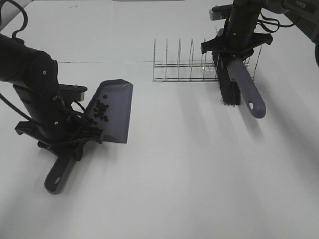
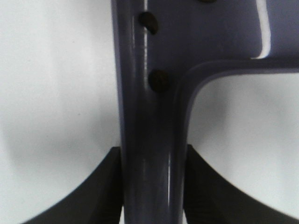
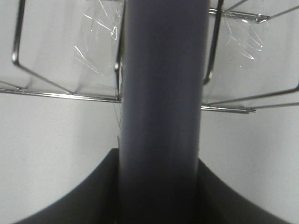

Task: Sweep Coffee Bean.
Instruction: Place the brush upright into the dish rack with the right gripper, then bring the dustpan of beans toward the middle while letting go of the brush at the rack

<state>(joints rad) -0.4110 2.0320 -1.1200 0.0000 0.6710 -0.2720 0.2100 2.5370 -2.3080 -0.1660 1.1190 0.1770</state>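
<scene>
A grey-purple dustpan (image 1: 112, 107) is at the left, with the coffee beans (image 1: 101, 110) clustered on its pan. My left gripper (image 1: 64, 142) is shut on the dustpan's handle (image 2: 152, 163); two beans (image 2: 159, 80) show near the handle in the left wrist view. My right gripper (image 1: 234, 42) is shut on the brush (image 1: 239, 84), whose grey handle (image 3: 161, 112) fills the right wrist view. The brush's black bristles (image 1: 228, 89) are in the wire rack.
A wire dish rack (image 1: 199, 64) stands at the back centre, with the brush in its right part; its wires (image 3: 65, 93) show in the right wrist view. The white table (image 1: 199, 174) spreads in front.
</scene>
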